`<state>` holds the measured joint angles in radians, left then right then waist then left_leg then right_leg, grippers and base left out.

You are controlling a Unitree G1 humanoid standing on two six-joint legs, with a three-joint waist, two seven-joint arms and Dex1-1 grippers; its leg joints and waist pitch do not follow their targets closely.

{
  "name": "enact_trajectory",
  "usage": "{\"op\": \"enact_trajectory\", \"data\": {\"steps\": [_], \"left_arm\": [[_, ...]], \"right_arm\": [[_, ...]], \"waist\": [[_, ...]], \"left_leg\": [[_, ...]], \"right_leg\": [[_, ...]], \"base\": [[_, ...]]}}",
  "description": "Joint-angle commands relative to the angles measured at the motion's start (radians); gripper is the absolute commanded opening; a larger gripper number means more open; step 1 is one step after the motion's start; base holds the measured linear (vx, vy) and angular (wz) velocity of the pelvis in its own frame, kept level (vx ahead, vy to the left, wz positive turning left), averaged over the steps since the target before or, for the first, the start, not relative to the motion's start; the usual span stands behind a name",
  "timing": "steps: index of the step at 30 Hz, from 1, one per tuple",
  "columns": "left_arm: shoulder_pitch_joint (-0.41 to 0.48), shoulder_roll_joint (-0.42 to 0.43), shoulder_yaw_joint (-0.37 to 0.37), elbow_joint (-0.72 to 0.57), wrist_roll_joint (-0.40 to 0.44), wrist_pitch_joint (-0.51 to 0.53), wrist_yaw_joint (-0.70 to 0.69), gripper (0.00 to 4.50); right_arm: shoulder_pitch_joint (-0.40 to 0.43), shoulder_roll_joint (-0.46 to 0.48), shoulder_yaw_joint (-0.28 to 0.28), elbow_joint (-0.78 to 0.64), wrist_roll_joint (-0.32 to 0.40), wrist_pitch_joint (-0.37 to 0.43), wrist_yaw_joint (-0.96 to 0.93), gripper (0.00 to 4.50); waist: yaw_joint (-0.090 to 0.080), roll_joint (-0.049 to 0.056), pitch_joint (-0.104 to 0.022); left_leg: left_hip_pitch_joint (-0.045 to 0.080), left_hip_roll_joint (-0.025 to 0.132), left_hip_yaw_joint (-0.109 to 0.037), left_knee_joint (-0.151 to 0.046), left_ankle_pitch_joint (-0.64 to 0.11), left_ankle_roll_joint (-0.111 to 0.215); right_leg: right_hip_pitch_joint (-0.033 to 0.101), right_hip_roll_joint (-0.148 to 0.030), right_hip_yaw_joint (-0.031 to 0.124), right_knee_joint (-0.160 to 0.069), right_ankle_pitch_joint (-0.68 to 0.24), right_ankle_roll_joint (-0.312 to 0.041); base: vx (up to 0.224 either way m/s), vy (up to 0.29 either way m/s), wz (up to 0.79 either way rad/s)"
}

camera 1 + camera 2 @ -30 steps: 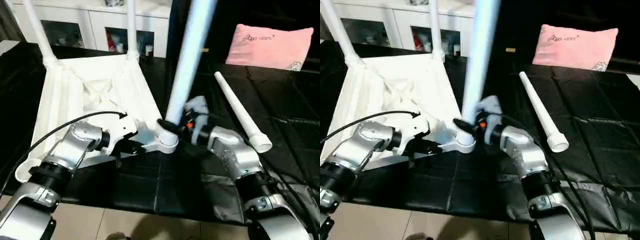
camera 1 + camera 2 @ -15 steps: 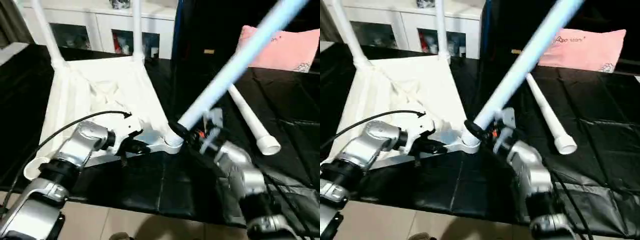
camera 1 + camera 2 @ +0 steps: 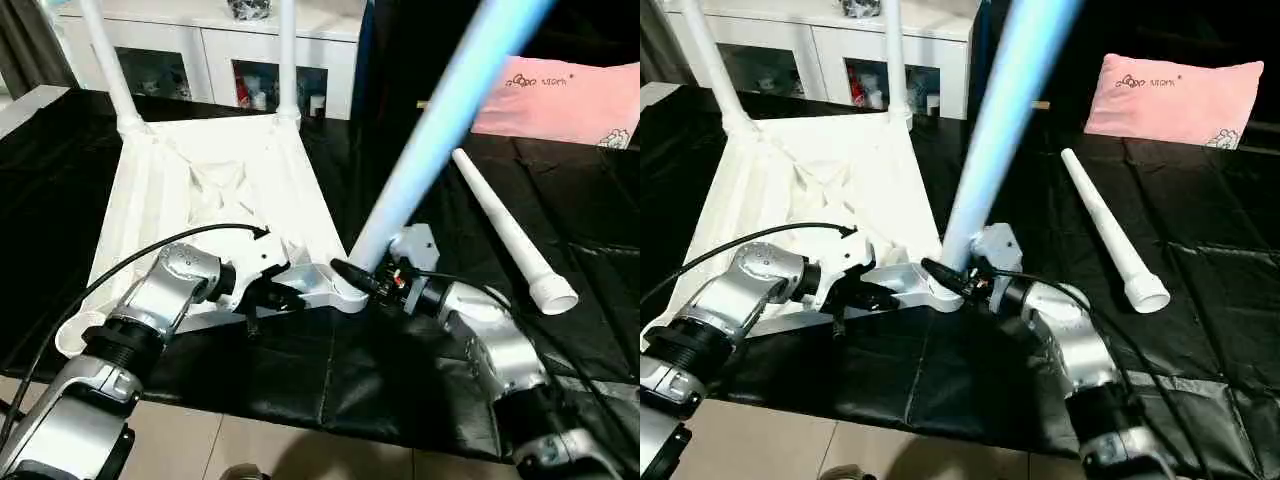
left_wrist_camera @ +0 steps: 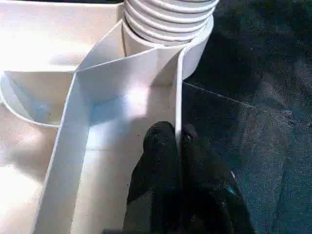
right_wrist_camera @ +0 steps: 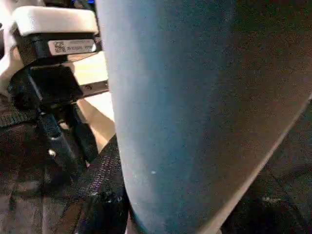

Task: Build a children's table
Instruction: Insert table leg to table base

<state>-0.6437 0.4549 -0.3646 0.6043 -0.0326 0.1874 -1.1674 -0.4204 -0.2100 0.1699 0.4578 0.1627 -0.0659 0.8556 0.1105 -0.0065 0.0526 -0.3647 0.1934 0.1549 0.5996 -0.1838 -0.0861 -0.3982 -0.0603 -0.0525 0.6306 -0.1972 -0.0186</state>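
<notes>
Black sheeting (image 3: 300, 380) covers the work surface. At centre left lies the upside-down tabletop (image 3: 215, 185), two legs upright at its far corners. Left gripper (image 4: 176, 141) is pinched closed on its near rim. At centre, right gripper (image 3: 358, 280) clasps a tilted leg (image 3: 430, 130) entering the corner socket (image 3: 340, 292). A loose leg (image 3: 510, 235) lies at right.

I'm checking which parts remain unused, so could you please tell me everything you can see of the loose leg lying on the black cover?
The loose leg is a long, round, white, plastic-looking tube that tapers: its thin closed tip points toward the pink pillow, and its wide open end, with a flared collar, points toward the robot. It lies flat on the black cover, to the right of the upturned tabletop, apart from it. No gripper touches it.
</notes>
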Motion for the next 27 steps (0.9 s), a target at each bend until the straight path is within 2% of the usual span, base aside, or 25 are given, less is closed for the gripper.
{"op": "enact_trajectory", "data": {"steps": [1,3,4,6,8,11,12,13,14,16,17,19,20,21,23,25,27], "left_arm": [[-0.013,0.033,0.048,-0.005,0.009,-0.006,0.039,0.0],[-0.008,0.037,0.041,-0.016,0.01,-0.015,0.025,0.0],[-0.008,0.038,0.038,-0.02,0.011,-0.022,0.019,0.0],[-0.005,0.041,0.035,-0.028,0.011,-0.034,0.007,0.0],[-0.007,0.042,0.028,-0.035,0.011,-0.064,-0.019,0.0],[-0.007,0.043,0.022,-0.042,0.01,-0.078,-0.039,0.0],[-0.012,0.045,0.001,-0.053,0.016,-0.099,-0.076,0.0],[-0.019,0.045,-0.013,-0.056,0.02,-0.108,-0.101,0.0],[-0.023,0.045,-0.02,-0.058,0.023,-0.115,-0.115,0.0],[-0.026,0.044,-0.023,-0.058,0.024,-0.117,-0.121,0.0],[-0.034,0.043,-0.034,-0.053,0.03,-0.123,-0.138,0.0],[-0.045,0.041,-0.048,-0.041,0.039,-0.131,-0.156,0.0],[-0.051,0.039,-0.053,-0.031,0.047,-0.137,-0.166,0.0],[-0.053,0.038,-0.055,-0.028,0.049,-0.139,-0.169,0.0],[-0.059,0.036,-0.058,-0.02,0.055,-0.143,-0.173,0.0],[-0.068,0.028,-0.058,-0.002,0.062,-0.15,-0.176,0.0],[-0.071,0.026,-0.057,0.003,0.066,-0.153,-0.178,0.0]], "right_arm": [[0.038,-0.02,0.083,0.087,-0.046,0.08,0.092,1.91],[0.008,-0.012,0.089,0.116,-0.036,0.088,0.116,1.91],[-0.003,-0.007,0.086,0.13,-0.031,0.088,0.121,1.91],[-0.016,-0.002,0.083,0.148,-0.022,0.09,0.132,1.91],[-0.022,-0.002,0.078,0.164,-0.014,0.085,0.145,1.91],[-0.024,-0.003,0.074,0.174,-0.014,0.082,0.163,1.91],[-0.017,-0.01,0.082,0.166,-0.013,0.083,0.196,1.91],[-0.011,-0.014,0.089,0.158,-0.01,0.08,0.22,1.91],[-0.006,-0.017,0.096,0.148,-0.009,0.081,0.231,1.91],[-0.003,-0.018,0.099,0.142,-0.009,0.081,0.237,1.91],[0.005,-0.021,0.112,0.131,-0.013,0.081,0.253,1.91],[0.012,-0.026,0.129,0.12,-0.018,0.082,0.274,1.91],[0.016,-0.028,0.139,0.114,-0.02,0.083,0.286,1.91],[0.017,-0.029,0.143,0.112,-0.02,0.083,0.291,1.91],[0.018,-0.028,0.147,0.111,-0.021,0.083,0.295,1.91],[0.017,-0.021,0.147,0.113,-0.025,0.083,0.298,1.91],[0.019,-0.019,0.147,0.11,-0.026,0.085,0.3,1.91]], "waist": [[-0.01,-0.016,-0.061],[-0.012,-0.013,-0.061],[-0.014,-0.021,-0.061],[-0.015,-0.018,-0.061],[-0.018,-0.024,-0.062],[-0.02,-0.022,-0.062],[-0.018,-0.014,-0.062],[-0.02,-0.014,-0.063],[-0.018,-0.008,-0.064],[-0.017,-0.013,-0.065],[-0.018,-0.007,-0.065],[-0.017,-0.009,-0.065],[-0.015,-0.004,-0.065],[-0.016,-0.007,-0.063],[-0.015,-0.005,-0.06],[-0.018,-0.006,-0.052],[-0.018,-0.007,-0.05]], "left_leg": [[0.005,0.031,0.002,-0.078,-0.193,0.022],[0.007,0.033,0.003,-0.078,-0.183,0.024],[0.005,0.033,0.003,-0.078,-0.179,0.025],[0.006,0.033,0.002,-0.079,-0.184,0.024],[0.007,0.034,0.002,-0.081,-0.196,0.021],[0.009,0.035,0.002,-0.082,-0.213,0.017],[0.01,0.035,0.001,-0.083,-0.216,0.013],[0.01,0.035,0.001,-0.083,-0.221,0.011],[0.011,0.036,0.0,-0.083,-0.218,0.011],[0.012,0.037,0.001,-0.082,-0.21,0.012],[0.012,0.036,0.001,-0.083,-0.215,0.009],[0.012,0.036,0.001,-0.083,-0.223,0.007],[0.014,0.035,0.0,-0.084,-0.232,0.005],[0.014,0.036,0.001,-0.085,-0.244,0.004],[0.015,0.037,-0.001,-0.088,-0.271,-0.002],[0.023,0.036,-0.004,-0.094,-0.342,-0.013],[0.028,0.038,-0.008,-0.097,-0.375,-0.02]], "right_leg": [[0.051,-0.078,0.047,-0.083,-0.245,-0.176],[0.046,-0.077,0.048,-0.085,-0.243,-0.172],[0.048,-0.076,0.048,-0.083,-0.235,-0.173],[0.046,-0.077,0.047,-0.082,-0.23,-0.176],[0.046,-0.077,0.047,-0.082,-0.227,-0.176],[0.045,-0.078,0.048,-0.084,-0.234,-0.178],[0.044,-0.078,0.048,-0.082,-0.23,-0.18],[0.046,-0.076,0.048,-0.084,-0.214,-0.183],[0.046,-0.077,0.048,-0.081,-0.19,-0.191],[0.047,-0.075,0.048,-0.078,-0.15,-0.203],[0.047,-0.074,0.047,-0.078,-0.14,-0.21],[0.049,-0.075,0.047,-0.077,-0.143,-0.213],[0.049,-0.075,0.047,-0.079,-0.156,-0.211],[0.048,-0.075,0.047,-0.082,-0.173,-0.209],[0.048,-0.077,0.048,-0.086,-0.217,-0.205],[0.042,-0.078,0.048,-0.099,-0.333,-0.185],[0.041,-0.082,0.049,-0.105,-0.4,-0.17]], "base": [[0.0,0.0,0.0],[0.0,0.0,0.0],[0.0,0.0,0.0],[0.0,0.0,0.0],[0.0,0.0,0.0],[0.0,0.0,0.0],[0.0,0.0,0.0],[0.0,0.0,0.0],[0.0,0.0,0.0],[0.0,0.0,0.0],[0.0,0.0,0.0],[0.0,0.0,0.0],[0.0,0.0,0.0],[0.0,0.0,0.0],[0.0,0.0,0.0],[0.0,0.0,0.0],[0.0,0.0,0.0]]}}
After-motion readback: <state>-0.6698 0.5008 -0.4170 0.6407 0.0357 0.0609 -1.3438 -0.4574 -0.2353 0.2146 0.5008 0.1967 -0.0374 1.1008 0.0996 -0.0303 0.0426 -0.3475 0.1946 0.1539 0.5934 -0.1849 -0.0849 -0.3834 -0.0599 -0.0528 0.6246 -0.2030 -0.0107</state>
